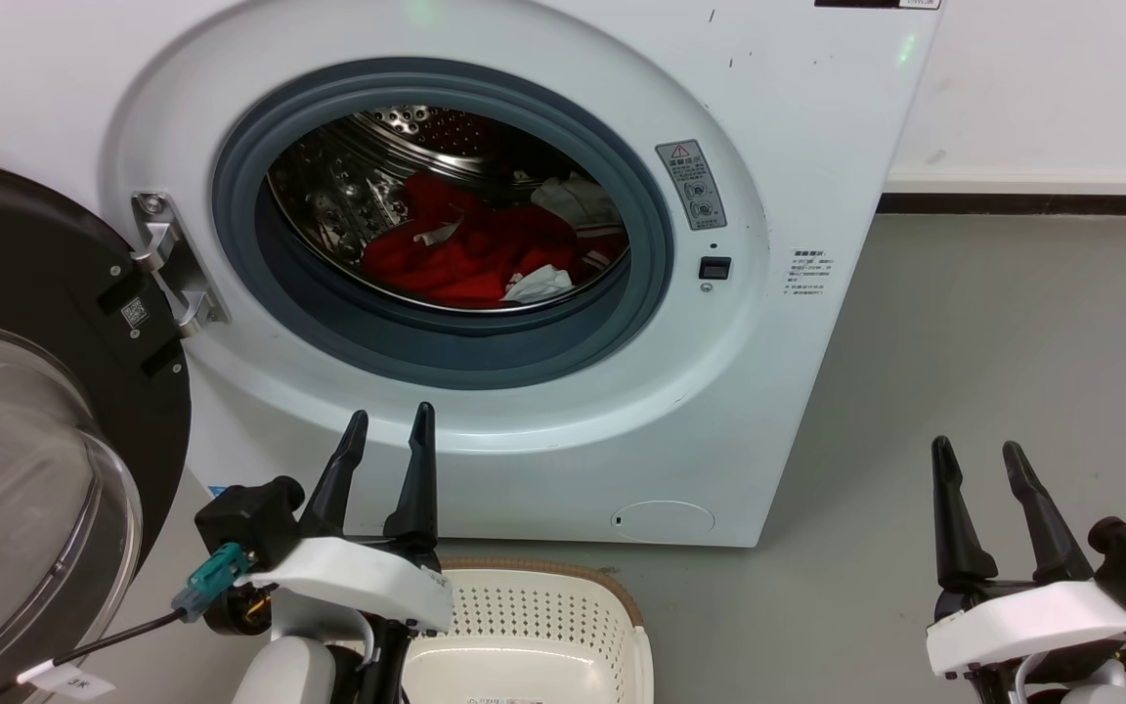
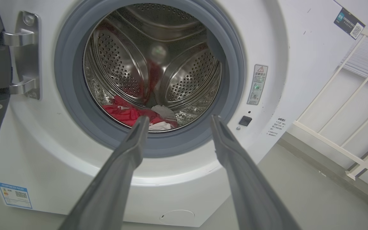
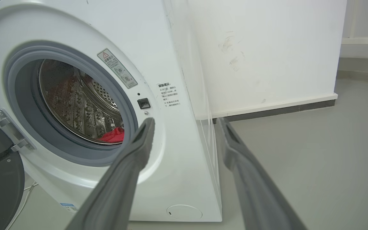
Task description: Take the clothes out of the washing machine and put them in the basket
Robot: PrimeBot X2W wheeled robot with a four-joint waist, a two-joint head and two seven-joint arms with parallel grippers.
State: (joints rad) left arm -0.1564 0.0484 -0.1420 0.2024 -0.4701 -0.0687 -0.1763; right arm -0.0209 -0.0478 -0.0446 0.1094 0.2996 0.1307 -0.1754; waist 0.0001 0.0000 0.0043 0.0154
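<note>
The white washing machine (image 1: pixel 798 137) stands ahead with its dark round door (image 1: pixel 45 323) swung open to the left. Red and white clothes (image 1: pixel 485 256) lie in a heap at the bottom of the steel drum; they show too in the left wrist view (image 2: pixel 129 114) and, as a red edge, in the right wrist view (image 3: pixel 113 135). The cream basket (image 1: pixel 534 626) sits on the floor just in front of the machine, at the bottom of the head view. My left gripper (image 1: pixel 389 422) is open, empty, just above the basket's rim and below the porthole. My right gripper (image 1: pixel 978 458) is open and empty, off to the machine's right.
Grey floor (image 1: pixel 993 342) spreads to the right of the machine up to a white wall with a dark skirting (image 1: pixel 1022 203). A white railing (image 2: pixel 347 134) stands at the right in the left wrist view. The open door juts out beside my left arm.
</note>
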